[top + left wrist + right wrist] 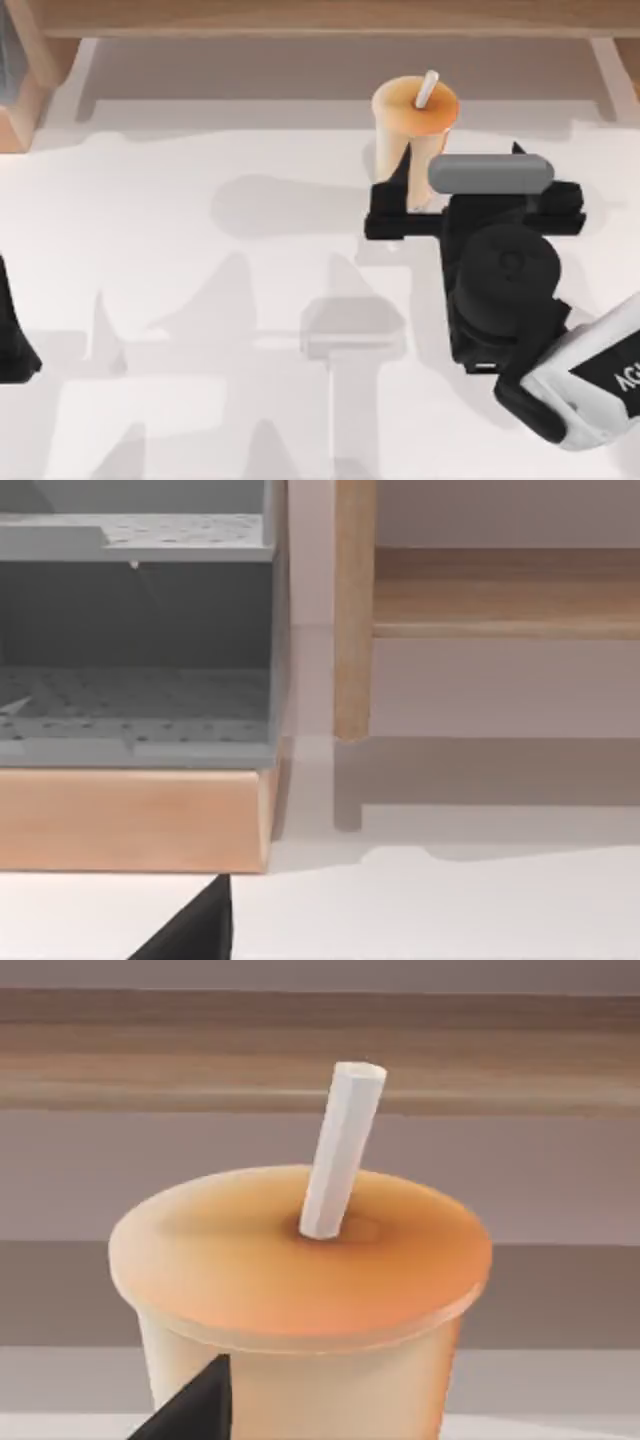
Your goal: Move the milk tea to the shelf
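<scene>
Orange-beige milk tea (413, 120) stands near the shelf (330, 17); your right hand (408, 205) is open beside it.

The only lettering that shows is on the right arm (600, 385), in the top view: white characters on a black patch of its casing at the picture's right edge, cut off by the frame and lying sideways. What is left of them looks like "AG", and no more can be read. The milk tea (414, 125) carries no label or print on its cup, lid or straw in either the top view or the right wrist view. The shelf (320, 18) bears no marks, and nothing can be read in the left wrist view.
</scene>
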Controlling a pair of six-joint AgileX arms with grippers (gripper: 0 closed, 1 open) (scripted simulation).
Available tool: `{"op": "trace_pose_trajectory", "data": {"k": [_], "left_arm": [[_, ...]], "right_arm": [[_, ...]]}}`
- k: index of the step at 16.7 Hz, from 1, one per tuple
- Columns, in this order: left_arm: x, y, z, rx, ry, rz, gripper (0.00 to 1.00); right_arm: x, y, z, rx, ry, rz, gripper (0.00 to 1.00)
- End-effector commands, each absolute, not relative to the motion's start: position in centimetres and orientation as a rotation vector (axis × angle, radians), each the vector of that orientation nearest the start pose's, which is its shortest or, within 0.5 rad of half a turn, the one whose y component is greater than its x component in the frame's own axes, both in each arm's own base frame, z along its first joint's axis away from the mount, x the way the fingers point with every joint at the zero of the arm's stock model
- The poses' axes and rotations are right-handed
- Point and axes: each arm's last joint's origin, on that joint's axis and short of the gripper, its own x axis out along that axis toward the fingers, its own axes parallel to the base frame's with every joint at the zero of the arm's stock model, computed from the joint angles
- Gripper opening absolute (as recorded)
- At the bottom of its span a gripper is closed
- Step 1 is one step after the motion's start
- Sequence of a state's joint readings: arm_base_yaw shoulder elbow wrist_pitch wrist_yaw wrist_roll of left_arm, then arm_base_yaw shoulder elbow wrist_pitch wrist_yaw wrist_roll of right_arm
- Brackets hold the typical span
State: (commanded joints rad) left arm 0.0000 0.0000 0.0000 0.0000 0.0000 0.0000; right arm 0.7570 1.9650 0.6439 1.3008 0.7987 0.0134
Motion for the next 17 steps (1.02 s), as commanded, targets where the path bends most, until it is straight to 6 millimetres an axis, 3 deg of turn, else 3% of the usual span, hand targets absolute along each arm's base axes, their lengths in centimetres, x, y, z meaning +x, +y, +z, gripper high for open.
{"op": "trace_pose_trajectory", "data": {"k": [5, 12, 17], "left_arm": [[10.6, -0.1, 16.0, 0.0, 0.0, 0.0, 1.0], [10.6, -0.1, 16.0, 0.0, 0.0, 0.0, 1.0], [10.6, -0.1, 16.0, 0.0, 0.0, 0.0, 1.0]], "right_arm": [[24.8, 24.7, 7.9, -0.011, 0.0, -0.016, 1.0], [24.9, 24.7, 7.6, -0.013, 0.001, -0.018, 1.0], [28.9, 25.0, 7.6, -0.011, -0.001, -0.016, 1.0]]}}
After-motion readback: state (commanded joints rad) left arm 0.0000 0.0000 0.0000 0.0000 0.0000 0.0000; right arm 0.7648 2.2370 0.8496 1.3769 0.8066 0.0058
